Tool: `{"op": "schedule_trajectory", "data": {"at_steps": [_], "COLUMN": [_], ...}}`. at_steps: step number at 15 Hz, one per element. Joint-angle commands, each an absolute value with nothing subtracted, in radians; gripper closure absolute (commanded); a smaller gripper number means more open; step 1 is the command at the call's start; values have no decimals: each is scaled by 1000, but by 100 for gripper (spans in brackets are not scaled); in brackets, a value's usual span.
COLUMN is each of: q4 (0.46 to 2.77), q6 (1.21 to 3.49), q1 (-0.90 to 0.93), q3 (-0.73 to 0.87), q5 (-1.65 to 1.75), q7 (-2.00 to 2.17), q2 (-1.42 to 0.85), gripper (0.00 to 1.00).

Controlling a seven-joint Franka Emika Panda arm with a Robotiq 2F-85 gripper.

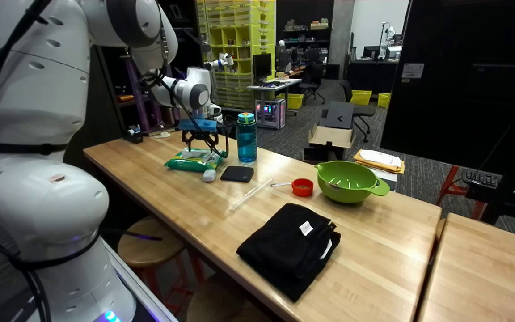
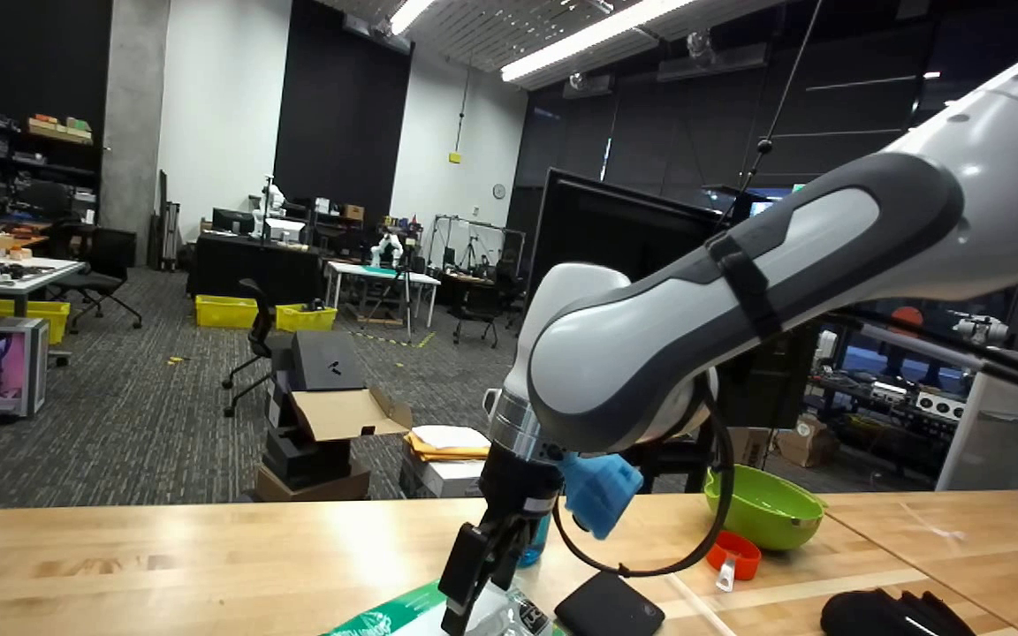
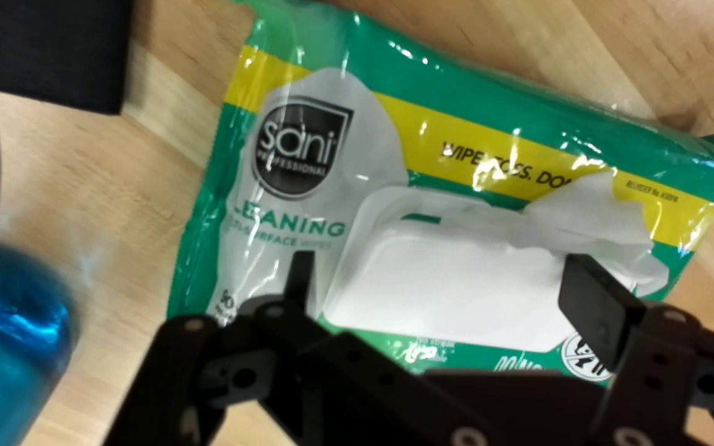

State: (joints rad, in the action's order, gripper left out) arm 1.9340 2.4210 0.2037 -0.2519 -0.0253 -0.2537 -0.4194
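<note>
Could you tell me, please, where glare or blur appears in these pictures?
Wrist view: glare flecks the shiny wipes package, and the blue bottle at the edge looks blurred. In an exterior view: a long ceiling light burns out to white, and a bright patch shows on the tabletop.

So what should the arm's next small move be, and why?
Probably shift the open fingers toward what looks like a loose wipe. In the wrist view they spread over the white lid of the pack, while the wipe pokes out beyond the lid's edge, nearer one finger than midway between them, so closing now might miss it.
</note>
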Motion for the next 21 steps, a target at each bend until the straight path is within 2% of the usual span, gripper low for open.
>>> {"op": "schedule_trajectory", "data": {"at_steps": [1,21], "q4": [1970,2029], "q6": [2459,2434], "q1": [220,237], "q3": [-231,-250], "q5": [27,53], "q7": [-208,-136], "q2": [-379,-291], "gripper": [0,0]}}
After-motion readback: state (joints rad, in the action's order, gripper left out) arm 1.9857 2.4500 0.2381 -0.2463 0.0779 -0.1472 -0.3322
